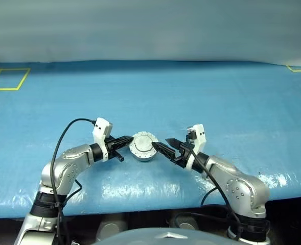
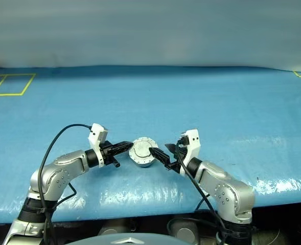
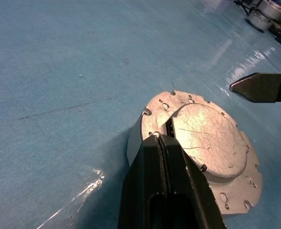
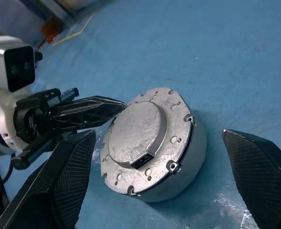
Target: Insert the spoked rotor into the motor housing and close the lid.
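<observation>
The motor housing [image 4: 178,167] is sitting on the blue surface [image 1: 191,97] between the two end effectors, as a short round grey metal cup. The lid [image 4: 138,129] is lying closed and flat on its top, showing a plain scratched grey face with a raised round middle and small holes around the flange. The left end effector [image 3: 160,139], with its fingers pressed together, is touching the lid's rim. The right end effector [image 4: 154,181], with its fingers spread wide, is standing just beside the housing, not touching it.
</observation>
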`<state>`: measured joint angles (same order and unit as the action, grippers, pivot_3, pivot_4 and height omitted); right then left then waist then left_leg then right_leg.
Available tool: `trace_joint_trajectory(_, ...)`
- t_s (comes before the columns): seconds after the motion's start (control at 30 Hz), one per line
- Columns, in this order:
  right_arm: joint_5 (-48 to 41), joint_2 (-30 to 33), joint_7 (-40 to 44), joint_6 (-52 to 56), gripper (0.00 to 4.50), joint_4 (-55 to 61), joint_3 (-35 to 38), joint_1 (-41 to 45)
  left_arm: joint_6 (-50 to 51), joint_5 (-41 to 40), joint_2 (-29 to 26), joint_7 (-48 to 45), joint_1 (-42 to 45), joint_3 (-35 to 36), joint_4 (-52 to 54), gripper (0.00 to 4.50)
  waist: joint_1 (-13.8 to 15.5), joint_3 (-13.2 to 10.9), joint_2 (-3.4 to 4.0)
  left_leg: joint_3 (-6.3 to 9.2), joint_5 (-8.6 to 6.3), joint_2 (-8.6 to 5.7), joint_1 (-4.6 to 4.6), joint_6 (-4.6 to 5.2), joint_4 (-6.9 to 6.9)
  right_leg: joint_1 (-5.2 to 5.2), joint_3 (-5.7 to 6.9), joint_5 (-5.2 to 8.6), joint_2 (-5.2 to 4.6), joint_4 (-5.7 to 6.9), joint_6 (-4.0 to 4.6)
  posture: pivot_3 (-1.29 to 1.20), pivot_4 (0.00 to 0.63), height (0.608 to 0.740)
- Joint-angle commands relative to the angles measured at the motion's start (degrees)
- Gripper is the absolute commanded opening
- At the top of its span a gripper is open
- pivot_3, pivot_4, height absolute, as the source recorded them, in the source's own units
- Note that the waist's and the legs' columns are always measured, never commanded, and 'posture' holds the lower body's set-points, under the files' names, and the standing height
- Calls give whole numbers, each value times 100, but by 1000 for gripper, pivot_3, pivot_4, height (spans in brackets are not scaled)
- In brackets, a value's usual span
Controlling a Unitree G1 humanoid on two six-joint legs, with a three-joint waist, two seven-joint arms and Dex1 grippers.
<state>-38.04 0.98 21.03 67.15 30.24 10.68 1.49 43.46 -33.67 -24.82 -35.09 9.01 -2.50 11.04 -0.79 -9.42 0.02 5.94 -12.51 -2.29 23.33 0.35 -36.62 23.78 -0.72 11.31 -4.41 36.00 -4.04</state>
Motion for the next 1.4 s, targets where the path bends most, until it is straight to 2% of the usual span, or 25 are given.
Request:
trace_joint_trajectory(0.03,-473,-732,-898,761,4459,55,468,87,-117,19,39,-65,64,85,46,0,-5,-1,4,0,0,-1,6,0,2,7,0,-1,0,0,1,0,150,740)
trace_joint_trajectory(0.17,-889,-1361,-1577,1225,4459,-202,946,236,-125,22,49,-67,64,93,56,0,5,-2,6,1,1,-9,17,0,2,14,0,-3,-6,-3,2,0,150,740)
trace_joint_trajectory(0.43,-2253,-1648,-2373,1620,4459,-821,1288,282,-145,88,29,-51,-65,137,104,0,-60,0,5,-2,1,-9,6,1,8,4,6,2,6,-3,5,0,150,740)
trace_joint_trajectory(0.67,-3478,-1607,-3055,1205,4459,-1256,803,247,-159,100,45,-53,-124,154,131,0,-130,0,5,-4,2,-7,1,2,9,1,4,2,6,-3,5,0,150,740)
trace_joint_trajectory(0.9,-4086,-1348,-3457,533,4459,-1678,214,265,-141,102,38,-62,-121,125,177,0,-134,-1,6,-5,2,-9,4,3,10,4,3,2,6,-3,4,0,150,740)
trace_joint_trajectory(1.03,-4517,-1236,-3598,142,3531,-1773,-16,179,-146,110,10,-77,-135,133,186,0,-133,-1,6,-5,2,-8,4,3,10,4,3,1,6,-3,4,0,150,740)
trace_joint_trajectory(1.2,-5050,-946,-3773,-152,1836,-1702,-253,74,-145,118,0,-83,-154,137,195,0,-156,-3,8,-5,2,-6,4,3,11,7,1,2,14,-2,5,0,150,740)
trace_joint_trajectory(1.27,-5238,-834,-3858,-263,1395,-1671,-328,28,-132,134,18,-87,-158,142,212,0,-140,-2,7,-3,2,-7,4,3,13,6,2,2,17,-2,5,0,150,740)
trace_joint_trajectory(1.3,-5304,-786,-3894,-307,1190,-1654,-364,7,-135,146,27,-93,-155,142,205,0,-136,-3,8,-2,2,-6,6,3,12,6,3,3,17,-2,6,0,150,740)
trace_joint_trajectory(1.4,-5428,-639,-3996,-404,1179,-1607,-485,-52,-141,154,39,-111,-154,140,192,0,-136,-3,8,-3,2,-7,12,4,12,10,-1,1,15,-5,5,0,150,740)
